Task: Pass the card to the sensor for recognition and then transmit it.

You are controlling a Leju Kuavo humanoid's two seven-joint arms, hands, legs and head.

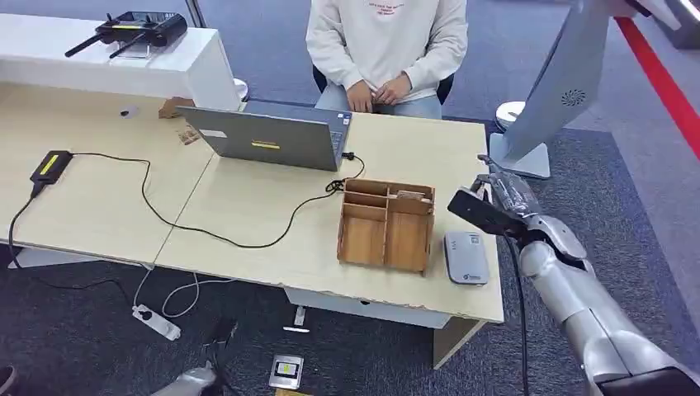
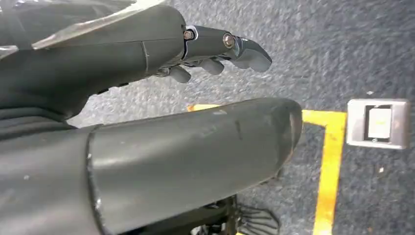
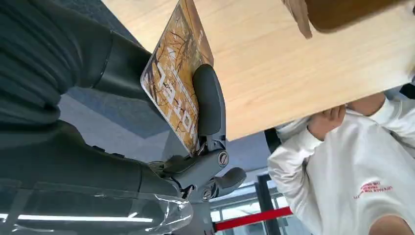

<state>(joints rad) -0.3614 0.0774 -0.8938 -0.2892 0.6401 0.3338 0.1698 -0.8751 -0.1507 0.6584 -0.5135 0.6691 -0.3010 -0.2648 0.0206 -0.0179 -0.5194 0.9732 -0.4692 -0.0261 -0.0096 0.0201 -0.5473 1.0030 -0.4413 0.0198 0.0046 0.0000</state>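
Observation:
My right hand [image 1: 505, 196] hovers off the table's right edge, a little beyond and above the grey-white card sensor [image 1: 466, 258] lying flat near the front right corner. It pinches the card [image 1: 481, 214]; in the right wrist view the card [image 3: 175, 83] shows a brown patterned face, clamped between thumb and fingers [image 3: 209, 103] over the table edge. My left hand [image 2: 122, 54] hangs over the carpet, fingers apart, holding nothing.
A wooden compartment box [image 1: 386, 224] stands just left of the sensor. A person [image 1: 386, 41] sits across the table behind a grey laptop [image 1: 268, 136] with a black cable. A white stand [image 1: 561, 91] rises at the right. A yellow floor line [image 2: 330, 161] runs below.

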